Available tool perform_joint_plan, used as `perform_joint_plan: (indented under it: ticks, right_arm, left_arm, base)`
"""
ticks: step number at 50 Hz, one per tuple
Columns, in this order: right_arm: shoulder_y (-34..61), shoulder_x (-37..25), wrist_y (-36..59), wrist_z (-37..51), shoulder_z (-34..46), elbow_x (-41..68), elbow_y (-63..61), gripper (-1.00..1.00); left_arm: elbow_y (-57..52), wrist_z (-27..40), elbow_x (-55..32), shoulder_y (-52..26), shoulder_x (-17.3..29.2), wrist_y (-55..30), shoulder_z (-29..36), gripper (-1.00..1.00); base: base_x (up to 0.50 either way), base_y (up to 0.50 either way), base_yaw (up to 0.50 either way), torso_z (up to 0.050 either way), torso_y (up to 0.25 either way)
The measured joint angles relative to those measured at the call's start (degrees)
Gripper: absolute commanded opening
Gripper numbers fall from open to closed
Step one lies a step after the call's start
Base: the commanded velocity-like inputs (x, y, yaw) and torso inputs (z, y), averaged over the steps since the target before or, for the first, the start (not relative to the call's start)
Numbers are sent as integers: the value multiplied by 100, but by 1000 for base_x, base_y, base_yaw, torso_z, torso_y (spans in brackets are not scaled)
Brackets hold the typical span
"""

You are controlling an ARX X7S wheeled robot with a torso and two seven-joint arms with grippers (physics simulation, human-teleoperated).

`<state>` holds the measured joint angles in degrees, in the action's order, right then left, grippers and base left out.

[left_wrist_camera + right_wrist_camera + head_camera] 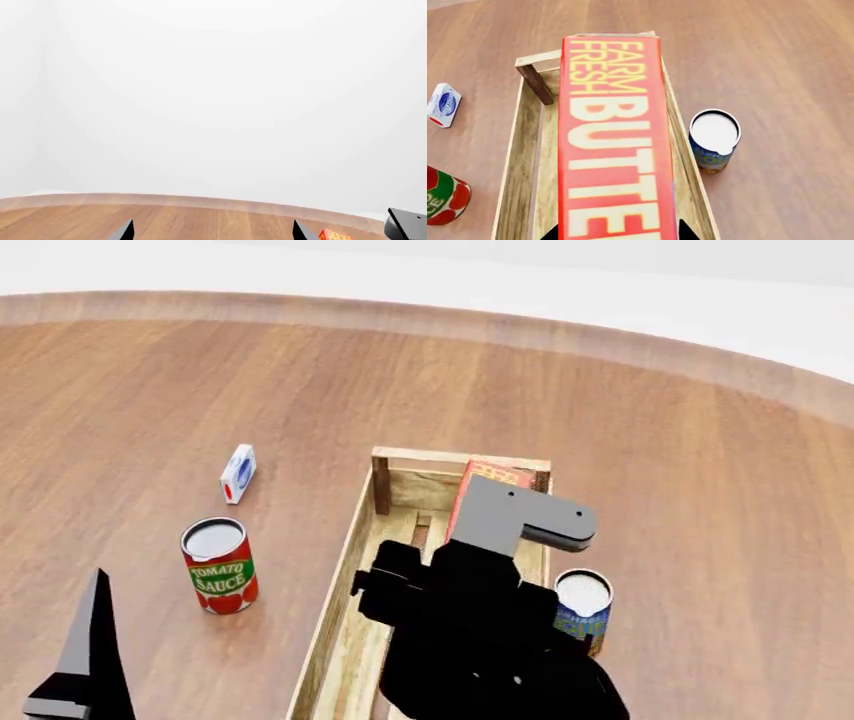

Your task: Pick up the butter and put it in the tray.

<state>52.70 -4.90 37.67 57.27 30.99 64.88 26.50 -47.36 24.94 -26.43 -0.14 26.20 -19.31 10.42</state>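
Butter (610, 135) is hanging over the tray (524, 145) mid-bench, pinched at its near end by the right tool (617, 234); stiff, light, slick carton, best squeezed across narrow sides. Left tool (212, 231) is waiting spread.

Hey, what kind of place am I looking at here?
Probably a simulated tabletop test scene with groceries, not a real kitchen: a bare round wooden table against blank white surroundings, holding a tomato sauce can, a butter carton and a wooden tray.
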Motion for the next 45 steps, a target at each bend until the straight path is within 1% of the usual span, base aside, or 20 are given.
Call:
perform_joint_plan:
  ticks: [5,19,34,39,45]
  right_arm:
    - [-20,99,-108,-86,131,-103,303,-100]
    - [41,324,-330,-469,918,-456,1122,-100]
    - [385,437,-1143,-1070,2636,332,1861,-100]
    - [427,433,-1377,-1180,2970,552,1986,-100]
    - [411,414,-1612,-1269,3185,746,2104,-100]
  left_arm:
    - [-15,10,-30,6,15,10,-24,100]
    - [-16,34,-78,6,44,23,-50,100]
    - [-6,66,-118,-24,67,17,-59,100]
    - [3,71,-114,-33,70,18,-43,100]
    - [10,78,-99,-40,71,17,-9,100]
  base:
    - [0,0,0,0,0]
    - [0,0,0,1,1]
    - [0,0,0,1,1]
    - [0,0,0,0,2]
    - [0,0,0,0,0]
